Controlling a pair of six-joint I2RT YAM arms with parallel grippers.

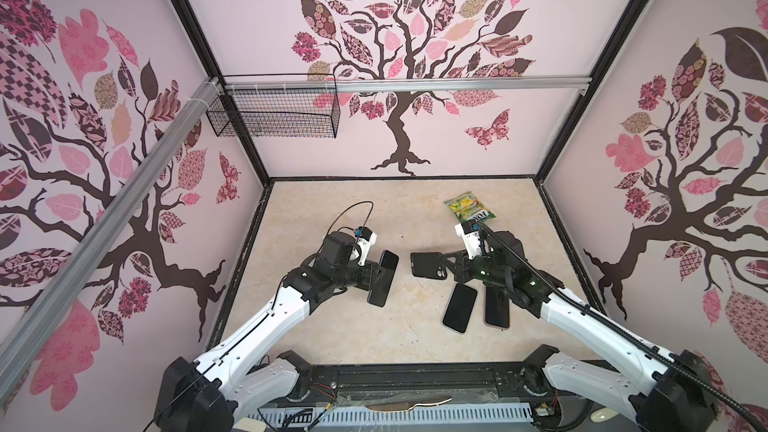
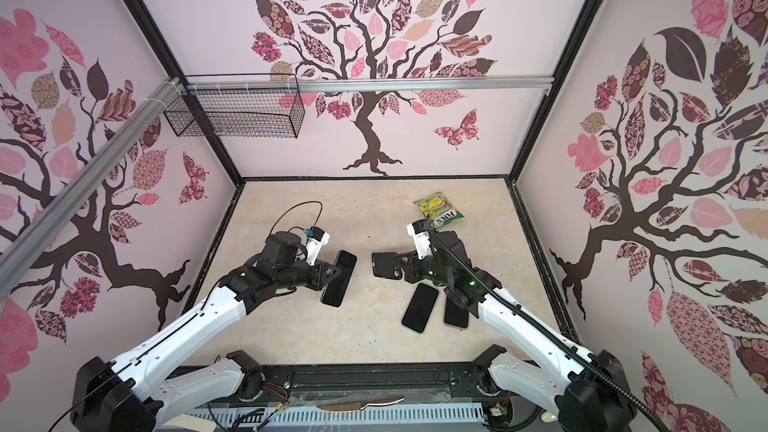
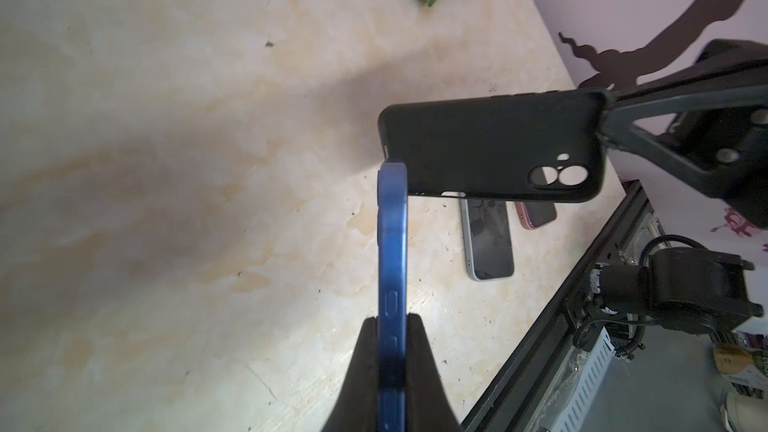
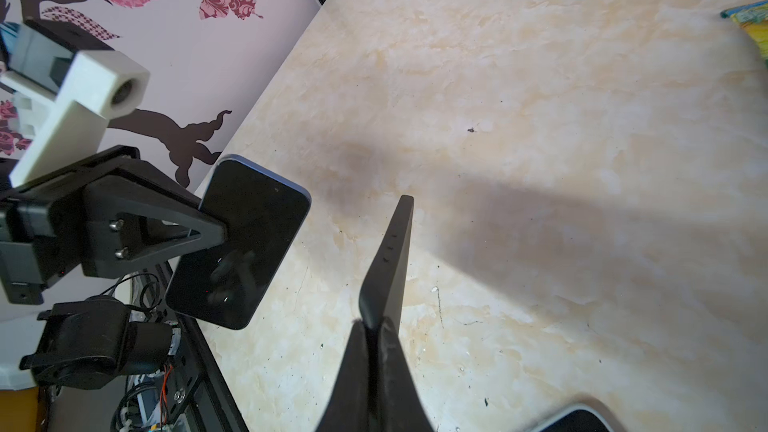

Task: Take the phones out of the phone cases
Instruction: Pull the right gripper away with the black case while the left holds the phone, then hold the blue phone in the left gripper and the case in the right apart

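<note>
The left claw [image 3: 392, 328] is shut tight on the phone [image 3: 392, 243]. Its two black fingers [image 3: 419, 367] press on the flat sides of the phone, near the middle of its long side. The phone is blue on its thin edge and has a dark screen. It stands on its edge, not flat. In the right wrist view the dark screen of the phone [image 4: 241, 243] faces that camera.

The right claw [image 4: 376, 326] is shut tight on the phone case [image 4: 392, 251]. It pinches the case at one end, by the thin wall. The case is black. In the left wrist view you can see the round camera holes in the phone case [image 3: 490, 147], and light shows through them.

The phone is out of the case. In both top views the phone [image 1: 384, 280] is on the left and the phone case [image 1: 426, 264] is on the right, with a gap of bare table [image 1: 332, 209] showing between them. The left claw [image 1: 376, 274] and the right claw [image 1: 445, 263] point at each other across that gap.

Two more phones lie flat on the table under the right arm, side by side: a black-faced phone [image 1: 460, 308] and a second flat phone [image 1: 496, 309] that the arm partly hides. Farther back on the table lies a green and yellow snack bag [image 1: 469, 206]. A wire basket [image 1: 274, 112] hangs on the back wall, high on the left.
</note>
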